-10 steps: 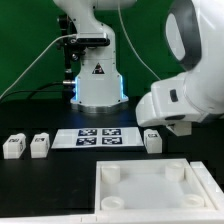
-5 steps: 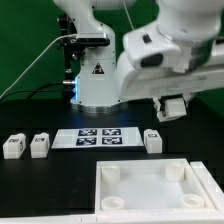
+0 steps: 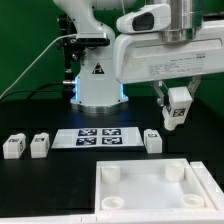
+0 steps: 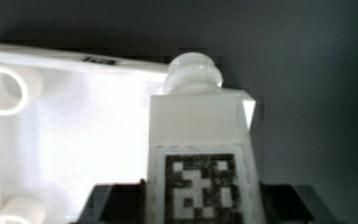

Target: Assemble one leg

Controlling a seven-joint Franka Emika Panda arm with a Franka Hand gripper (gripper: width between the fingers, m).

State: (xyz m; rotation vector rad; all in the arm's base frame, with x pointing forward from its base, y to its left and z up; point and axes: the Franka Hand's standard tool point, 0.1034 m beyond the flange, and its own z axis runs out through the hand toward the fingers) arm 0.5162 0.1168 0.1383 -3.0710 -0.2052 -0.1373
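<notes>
White plastic tagged leg (image 3: 177,112) hangs pinched between the jaws of the gripper (image 3: 177,99), long axis pointing down, seemingly above the large white square panel's (image 3: 145,190) round socket (image 3: 175,172) toward the exterior view's right.

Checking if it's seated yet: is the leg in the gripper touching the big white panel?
Apart. The exterior view shows the leg hanging in the gripper high above the panel, with dark background between them.
</notes>
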